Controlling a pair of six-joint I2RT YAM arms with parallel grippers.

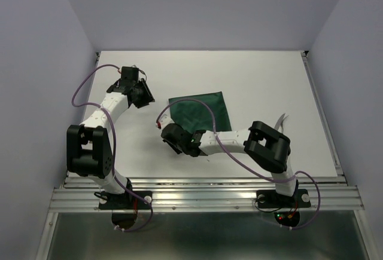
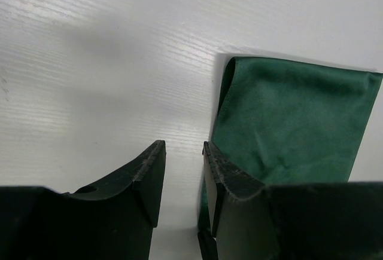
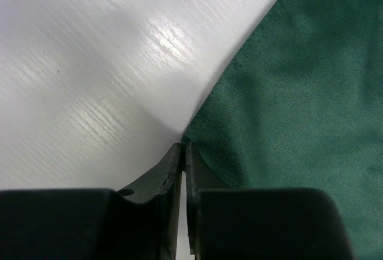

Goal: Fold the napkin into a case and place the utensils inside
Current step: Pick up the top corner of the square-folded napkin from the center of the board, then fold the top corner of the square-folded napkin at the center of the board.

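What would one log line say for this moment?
left gripper: open at napkin edge | right gripper: pinching napkin corner | case: not formed yet | utensils: not visible

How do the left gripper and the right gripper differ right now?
The left gripper has its jaws apart; the right gripper has its jaws nearly together. The left gripper's gap shows bare table beside the napkin; the right gripper's tips meet the napkin's edge. Both have dark fingers.
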